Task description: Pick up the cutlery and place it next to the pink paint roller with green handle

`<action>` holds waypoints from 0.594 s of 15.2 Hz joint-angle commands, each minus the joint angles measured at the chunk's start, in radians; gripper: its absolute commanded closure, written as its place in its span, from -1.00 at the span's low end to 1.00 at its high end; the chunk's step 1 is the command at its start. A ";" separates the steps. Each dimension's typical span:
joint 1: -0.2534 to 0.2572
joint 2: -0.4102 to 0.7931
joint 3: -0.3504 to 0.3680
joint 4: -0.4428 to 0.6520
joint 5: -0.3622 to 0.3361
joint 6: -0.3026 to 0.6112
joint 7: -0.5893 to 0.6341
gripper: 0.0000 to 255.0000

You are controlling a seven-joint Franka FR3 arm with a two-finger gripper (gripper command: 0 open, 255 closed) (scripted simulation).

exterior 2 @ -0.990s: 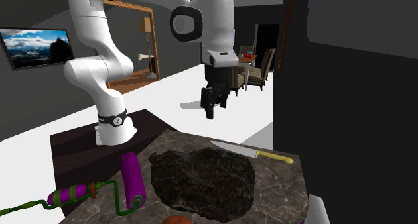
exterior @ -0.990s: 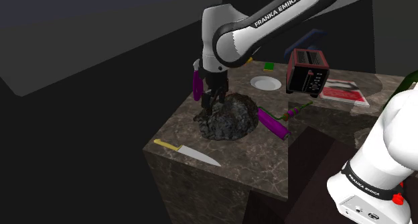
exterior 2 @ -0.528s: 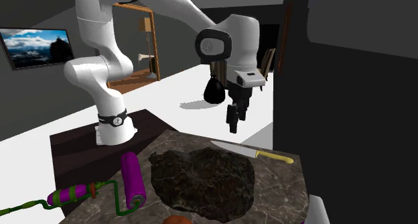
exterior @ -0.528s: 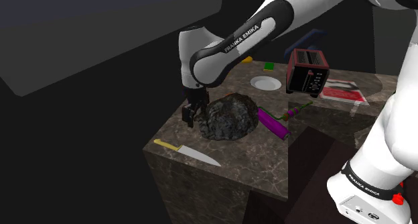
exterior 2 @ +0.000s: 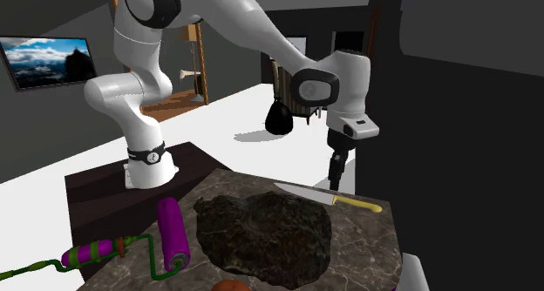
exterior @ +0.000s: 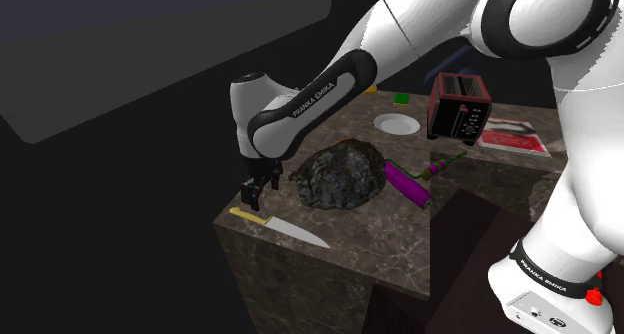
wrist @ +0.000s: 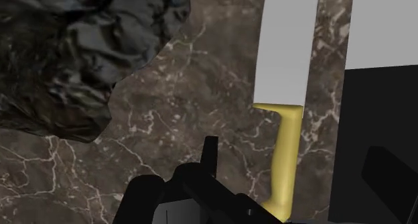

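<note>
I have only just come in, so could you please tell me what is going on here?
The arm's gripper hovers over the handle end of the knife, which lies flat near the counter's edge and is not yet picked up. The roller lies beyond a dark rocky lump from the knife, so the placing is not yet done.

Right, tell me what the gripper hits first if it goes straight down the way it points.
Most likely the marble countertop, right beside the yellow handle of the knife. The gripper points down there. It might clip the handle itself, since depth is unclear.
</note>
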 commanded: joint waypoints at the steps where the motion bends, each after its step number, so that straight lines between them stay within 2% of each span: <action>1: 0.027 0.078 -0.006 0.088 -0.019 -0.011 0.009 -1.00; 3: 0.049 0.139 -0.011 0.160 -0.031 -0.021 0.014 -1.00; 9: 0.059 0.192 -0.022 0.162 -0.044 0.030 0.021 -1.00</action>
